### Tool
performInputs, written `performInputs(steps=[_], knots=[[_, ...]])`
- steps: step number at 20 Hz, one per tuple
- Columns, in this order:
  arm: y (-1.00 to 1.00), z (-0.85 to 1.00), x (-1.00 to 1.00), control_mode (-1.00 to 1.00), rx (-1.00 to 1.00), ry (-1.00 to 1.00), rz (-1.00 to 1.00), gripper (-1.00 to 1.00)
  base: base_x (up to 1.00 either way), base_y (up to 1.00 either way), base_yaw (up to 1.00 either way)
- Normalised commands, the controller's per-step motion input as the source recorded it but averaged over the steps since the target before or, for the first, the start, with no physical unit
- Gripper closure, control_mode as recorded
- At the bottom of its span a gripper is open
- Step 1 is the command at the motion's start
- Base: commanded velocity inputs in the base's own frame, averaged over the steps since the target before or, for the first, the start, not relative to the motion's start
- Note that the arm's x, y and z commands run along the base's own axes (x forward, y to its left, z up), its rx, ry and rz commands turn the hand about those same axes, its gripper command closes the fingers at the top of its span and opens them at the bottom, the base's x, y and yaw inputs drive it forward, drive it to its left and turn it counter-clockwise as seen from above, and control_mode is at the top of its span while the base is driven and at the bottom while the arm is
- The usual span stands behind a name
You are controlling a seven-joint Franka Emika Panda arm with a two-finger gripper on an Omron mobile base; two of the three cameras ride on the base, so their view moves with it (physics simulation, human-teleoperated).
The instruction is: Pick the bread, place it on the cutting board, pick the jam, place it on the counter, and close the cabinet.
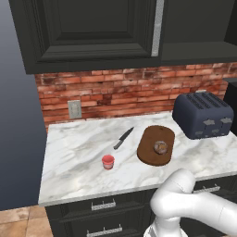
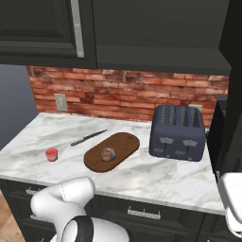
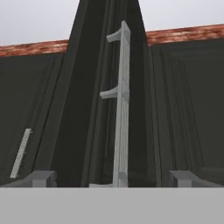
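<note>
Our pincer stands apart, its tips either side of the cabinet handle just ahead; the door edge lies beyond it.

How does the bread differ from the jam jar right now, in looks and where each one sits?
The bread is mottled brown and rests on the cutting board; the jam is red with a paler top and stands on the bare counter, left of the board. Both are small, round and similar in size.
</note>
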Motion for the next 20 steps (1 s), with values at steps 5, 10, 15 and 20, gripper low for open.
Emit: performInputs(steps=[5, 10, 15, 20], knots=[[0.35, 0.00, 0.30, -1.00, 0.00, -0.05, 0.02, -1.00, 0.00, 0.00, 0.00], [0.29, 0.00, 0.40, -1.00, 0.00, -0.03, 0.00, -1.00, 0.00, 0.00, 0.00], [0.28, 0.00, 0.44, -1.00, 0.00, -0.03, 0.01, -1.00, 0.00, 0.00, 0.00], [0.27, 0.00, 0.44, -1.00, 0.00, -0.03, 0.02, -1.00, 0.00, 0.00, 0.00]])
